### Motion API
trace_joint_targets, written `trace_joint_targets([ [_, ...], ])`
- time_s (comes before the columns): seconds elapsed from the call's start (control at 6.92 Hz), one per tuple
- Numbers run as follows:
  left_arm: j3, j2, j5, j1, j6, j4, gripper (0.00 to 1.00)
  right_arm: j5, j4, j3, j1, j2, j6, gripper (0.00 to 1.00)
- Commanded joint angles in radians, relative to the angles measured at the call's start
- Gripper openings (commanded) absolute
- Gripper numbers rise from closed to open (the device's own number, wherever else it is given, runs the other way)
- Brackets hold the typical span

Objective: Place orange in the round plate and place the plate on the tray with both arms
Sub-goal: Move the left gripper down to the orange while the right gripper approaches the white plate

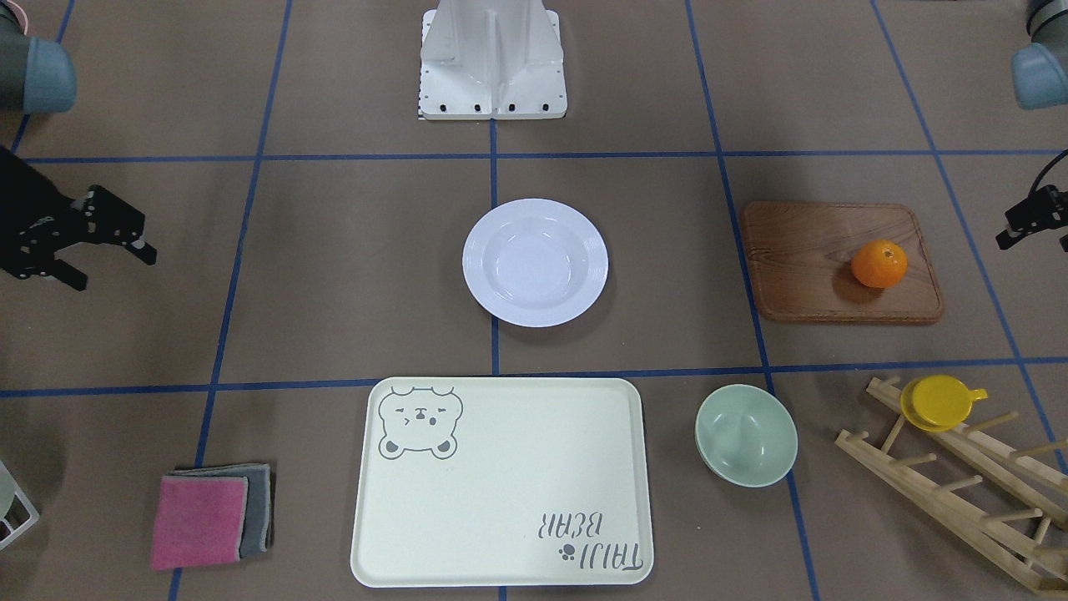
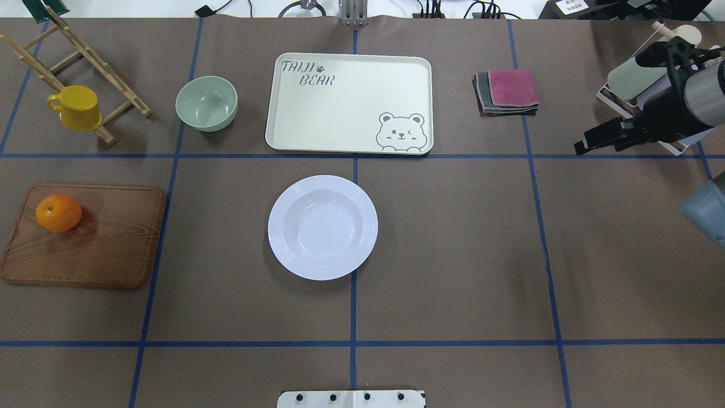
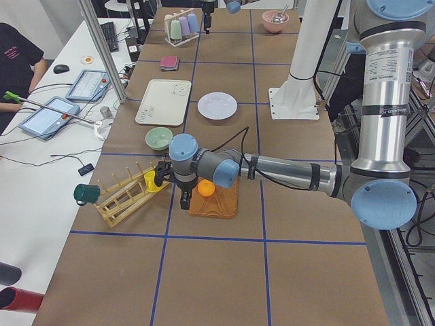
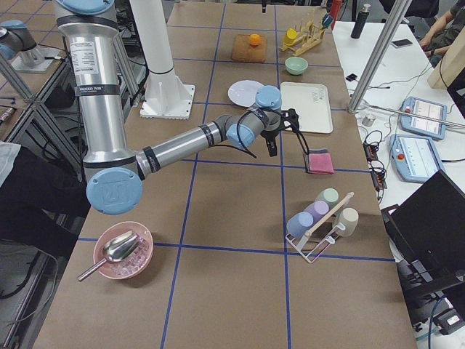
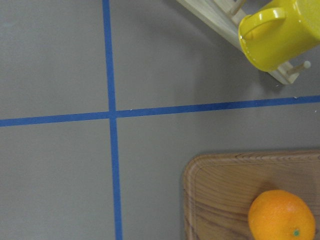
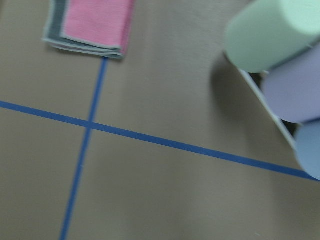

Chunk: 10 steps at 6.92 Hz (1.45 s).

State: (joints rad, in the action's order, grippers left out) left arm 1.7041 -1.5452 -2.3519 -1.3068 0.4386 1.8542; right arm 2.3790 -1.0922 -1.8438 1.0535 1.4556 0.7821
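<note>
The orange (image 1: 879, 263) (image 2: 58, 212) lies on a brown wooden board (image 1: 818, 267) at the robot's left; the left wrist view shows the orange (image 5: 281, 217) low at the right. The round white plate (image 1: 534, 263) (image 2: 323, 226) sits empty at the table's centre. Beyond it lies the cream tray (image 1: 501, 484) (image 2: 340, 107), with nothing on it. My left gripper (image 1: 1014, 225) hovers open just outside the board's edge, clear of the orange. My right gripper (image 1: 117, 269) (image 2: 583, 144) hangs open far out on the robot's right, holding nothing.
A pale-green bowl (image 1: 745, 434) stands beside the tray. A yellow cup (image 1: 939, 402) hangs on a wooden rack (image 1: 959, 484). Folded pink and grey cloths (image 1: 209, 517) lie on the tray's other side. A rack of pastel cups (image 2: 640, 79) is behind the right gripper.
</note>
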Motion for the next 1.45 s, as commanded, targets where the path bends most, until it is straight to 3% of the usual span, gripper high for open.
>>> trace_joint_targets([
  [0.0, -0.001, 0.004, 0.049, 0.136, 0.264, 0.159, 0.98, 0.095, 0.145, 0.003, -0.065, -0.027, 0.219, 1.00],
  [0.14, -0.001, 0.007, 0.092, 0.191, 0.355, 0.213, 0.98, 0.088, 0.232, 0.008, -0.117, -0.029, 0.300, 1.00],
  [0.58, -0.012, 0.002, 0.166, 0.286, 0.425, 0.221, 0.98, 0.048, 0.401, 0.050, -0.188, -0.150, 0.659, 1.00],
  [1.3, -0.107, 0.002, 0.164, 0.307, 0.434, 0.301, 0.98, 0.020, 0.451, 0.061, -0.220, -0.152, 0.672, 1.00],
])
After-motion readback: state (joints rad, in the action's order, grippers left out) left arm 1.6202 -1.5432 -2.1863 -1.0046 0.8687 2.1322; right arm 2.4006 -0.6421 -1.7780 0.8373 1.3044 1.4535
